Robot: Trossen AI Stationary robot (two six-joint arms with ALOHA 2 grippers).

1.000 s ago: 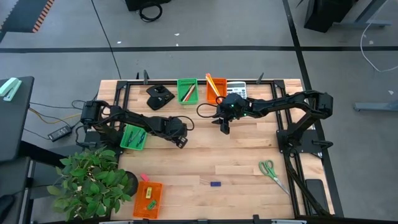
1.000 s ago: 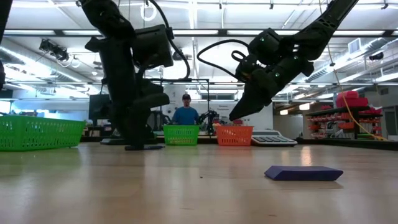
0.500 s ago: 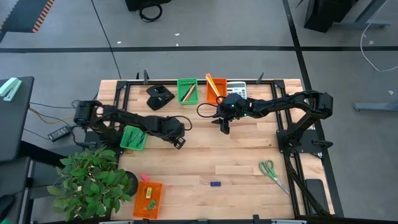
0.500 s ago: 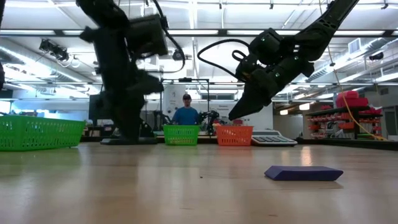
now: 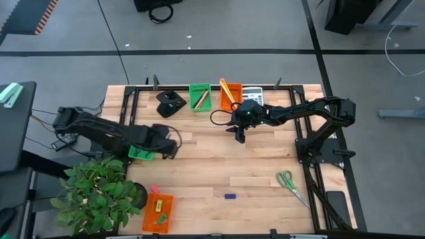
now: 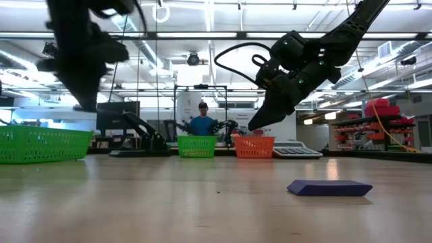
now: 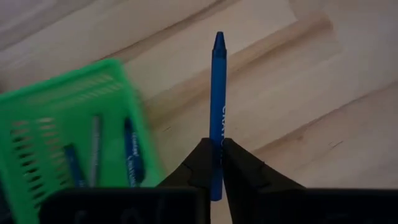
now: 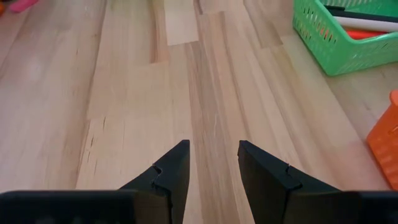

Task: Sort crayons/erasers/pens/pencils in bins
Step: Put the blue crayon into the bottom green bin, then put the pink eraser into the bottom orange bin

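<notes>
My left gripper [image 5: 171, 148] is shut on a blue crayon [image 7: 217, 93], above the wood just right of the near-left green bin [image 5: 138, 152]. That bin also shows in the left wrist view [image 7: 62, 149], with blue sticks lying in it. My right gripper [image 5: 239, 136] hangs open and empty over the table's middle, in front of the far orange bin [image 5: 230, 93]; its fingers stand apart in the right wrist view [image 8: 211, 163]. A blue eraser [image 5: 230, 196] lies flat on the table near the front edge and also shows in the low view [image 6: 329, 187]. My left gripper pinches the blue crayon near its blunt end [image 7: 215, 163] between its two fingers. The crayon lies along the fingers and sticks out past their tips, its pointed end [image 7: 219, 38] away from the gripper. It is lifted clear of the table.
A far green bin [image 5: 200, 96] with sticks stands beside the orange bin and a grey calculator [image 5: 253, 95]. Another orange bin [image 5: 158, 211] with erasers, a pink eraser [image 5: 153, 190] and a plant [image 5: 99, 189] are at the near left. Scissors [image 5: 287, 181] lie near right.
My left gripper has gone toward the table's left edge with the blue crayon, closer to the near-left green bin, and stays shut on it. My right arm has kept still.
</notes>
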